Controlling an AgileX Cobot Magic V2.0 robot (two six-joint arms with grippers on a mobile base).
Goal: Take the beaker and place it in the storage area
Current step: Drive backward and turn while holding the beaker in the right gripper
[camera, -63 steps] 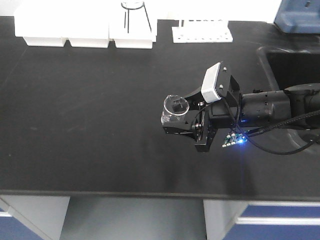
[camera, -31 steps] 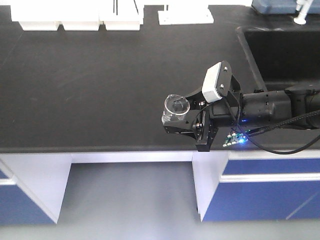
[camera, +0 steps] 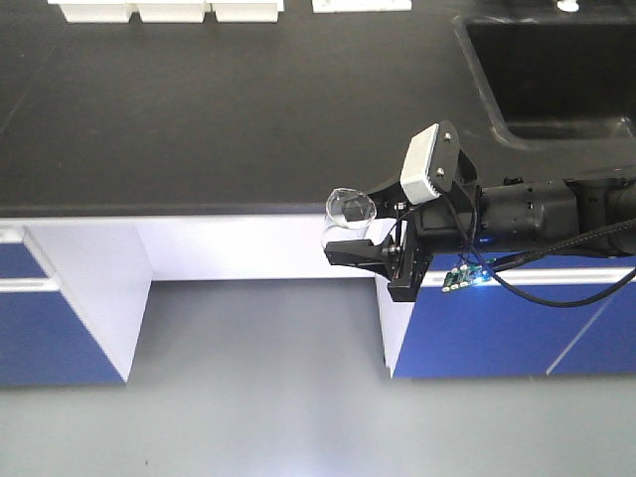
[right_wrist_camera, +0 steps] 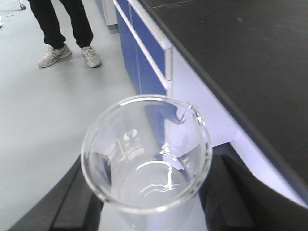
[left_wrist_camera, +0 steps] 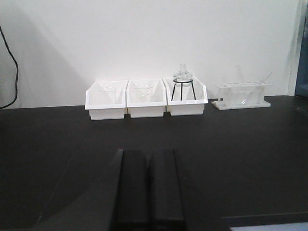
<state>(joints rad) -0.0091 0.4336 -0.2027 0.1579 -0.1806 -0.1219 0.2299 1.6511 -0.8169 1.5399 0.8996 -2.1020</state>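
Observation:
The beaker (camera: 350,210) is small clear glass with a pour lip. It stands upright between the fingers of my right gripper (camera: 348,237), which is shut on it. In the exterior view it hangs just off the benchtop's front edge, over the grey floor. In the right wrist view the beaker (right_wrist_camera: 147,154) fills the middle, with a black finger on each side of my right gripper (right_wrist_camera: 147,204). My left gripper (left_wrist_camera: 148,161) is shut and empty, its fingers pressed together, pointing across a black surface. The storage area is out of view.
The black benchtop (camera: 199,109) has a sink (camera: 556,70) at the right and white trays (camera: 169,10) at the far edge. Blue cabinets (camera: 50,318) stand below it. The left wrist view shows trays (left_wrist_camera: 144,98), a wire tripod (left_wrist_camera: 182,89) and a rack (left_wrist_camera: 240,95). A person's legs (right_wrist_camera: 67,29) stand nearby.
The bench has slid up and away in the exterior view as I back off. The beaker, held over the benchtop before, now hangs past its front edge above the floor.

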